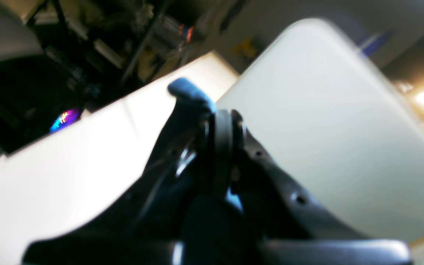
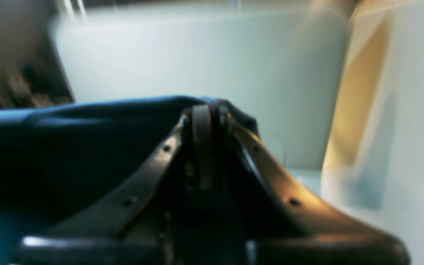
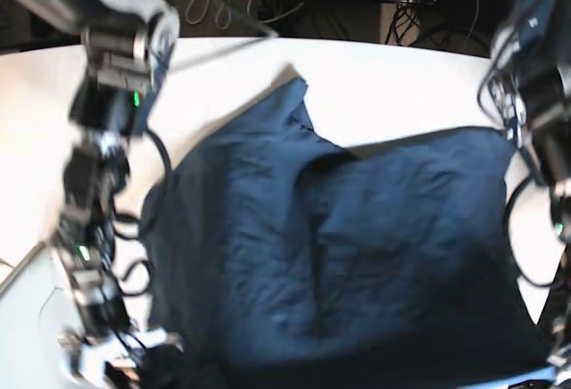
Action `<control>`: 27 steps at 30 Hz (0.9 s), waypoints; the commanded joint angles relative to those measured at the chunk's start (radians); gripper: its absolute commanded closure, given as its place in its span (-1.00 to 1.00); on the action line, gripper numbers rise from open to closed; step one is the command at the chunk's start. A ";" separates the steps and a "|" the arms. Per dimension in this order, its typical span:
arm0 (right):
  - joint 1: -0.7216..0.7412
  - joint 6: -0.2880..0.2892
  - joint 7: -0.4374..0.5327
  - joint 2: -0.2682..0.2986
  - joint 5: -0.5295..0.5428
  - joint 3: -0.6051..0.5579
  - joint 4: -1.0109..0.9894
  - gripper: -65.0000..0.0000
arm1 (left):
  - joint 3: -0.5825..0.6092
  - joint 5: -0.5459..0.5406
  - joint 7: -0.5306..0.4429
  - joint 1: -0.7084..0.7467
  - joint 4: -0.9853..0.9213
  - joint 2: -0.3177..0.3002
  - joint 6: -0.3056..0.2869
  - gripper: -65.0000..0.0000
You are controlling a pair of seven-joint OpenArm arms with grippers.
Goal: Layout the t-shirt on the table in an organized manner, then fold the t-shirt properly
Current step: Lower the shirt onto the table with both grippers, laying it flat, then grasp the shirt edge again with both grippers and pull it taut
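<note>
Garment position: the t-shirt (image 3: 357,255) is held up over the counter by both grippers, rumpled, with one pointed flap reaching toward the far edge left of centre. Bare white counter shows beyond it on the far side.

Long axis: in the base view the cloth runs mostly left to right along the near edge, and its near hem runs out of the picture at the bottom.

My right fingers (image 2: 208,114): clenched, with dark blue cloth bunched at the tips and trailing off to the left of that view. I judge this a grip on a shirt edge at the right side.

My left fingers (image 1: 219,121): clenched, with a small fold of blue fabric standing proud of the tips. I judge this a pinch on the near left edge. The view is blurred, so I cannot tell how deep the bite is.

Relation that governs the next move: both pinches sit at the near side and the body of the shirt extends away from me, toward the far edge.

Nearer arm: neither is clearly nearer; each holds its own side.

Risk, as a judgement: uneven pull would skew the hem.
</note>
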 commanded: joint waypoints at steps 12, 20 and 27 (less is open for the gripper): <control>0.224 -0.008 0.050 0.159 -0.078 0.008 -0.590 -0.19 | 0.051 0.106 -0.033 -0.197 -0.412 -0.037 -0.003 -0.32; 0.078 -0.008 0.050 0.182 -0.076 0.008 -0.478 -0.48 | 0.048 0.097 -0.032 -0.067 -0.390 -0.037 -0.003 -0.64; -0.177 -0.008 0.050 0.142 -0.076 0.009 -0.201 -0.48 | 0.048 0.097 -0.096 0.174 -0.352 -0.037 -0.003 -0.64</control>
